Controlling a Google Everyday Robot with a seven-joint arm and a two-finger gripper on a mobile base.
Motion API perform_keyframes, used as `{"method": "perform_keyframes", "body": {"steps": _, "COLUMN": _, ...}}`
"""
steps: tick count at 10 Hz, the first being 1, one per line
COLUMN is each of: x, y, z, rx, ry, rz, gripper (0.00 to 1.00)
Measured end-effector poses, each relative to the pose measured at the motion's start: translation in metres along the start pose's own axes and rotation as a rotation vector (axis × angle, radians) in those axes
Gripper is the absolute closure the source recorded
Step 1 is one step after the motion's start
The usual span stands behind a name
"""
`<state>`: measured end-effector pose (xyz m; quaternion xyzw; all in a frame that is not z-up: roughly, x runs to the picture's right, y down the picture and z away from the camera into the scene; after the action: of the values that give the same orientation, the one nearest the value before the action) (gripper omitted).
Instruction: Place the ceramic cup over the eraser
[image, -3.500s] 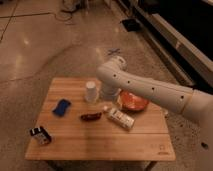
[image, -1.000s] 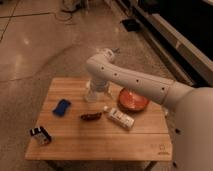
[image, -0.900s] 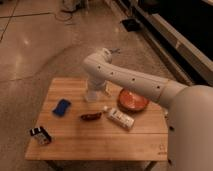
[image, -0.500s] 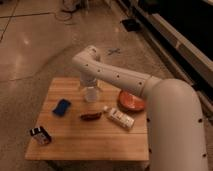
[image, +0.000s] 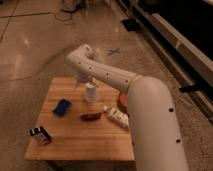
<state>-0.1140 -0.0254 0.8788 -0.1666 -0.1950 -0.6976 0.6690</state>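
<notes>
The white ceramic cup (image: 90, 93) stands upright on the wooden table (image: 75, 145), near its far middle. My gripper (image: 87, 80) hangs from the white arm (image: 107, 75) right over the cup's top. The eraser (image: 40, 135), a small black block with white patches, lies at the table's near left corner, far from the cup and the gripper.
A blue flat object (image: 62, 107) lies left of the cup. A reddish-brown item (image: 90, 116) and a white oblong carton (image: 116, 118) lie in front of it. The orange bowl (image: 121, 100) shows as a sliver behind my arm. The floor surrounds the table.
My arm has swung to the left. The gripper has come over the cup's top. The cup has not moved.
</notes>
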Motion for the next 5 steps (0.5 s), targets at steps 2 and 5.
{"method": "perform_keyframes", "body": {"steps": 2, "x": 0.008, "y": 0.011, "z": 0.010, "rx": -0.017, "ry": -0.014, "rz": 0.018, "gripper": 0.20}}
{"method": "perform_keyframes", "body": {"steps": 5, "x": 0.014, "y": 0.019, "z": 0.024, "rx": -0.032, "ry": -0.042, "rz": 0.035, "gripper": 0.20}}
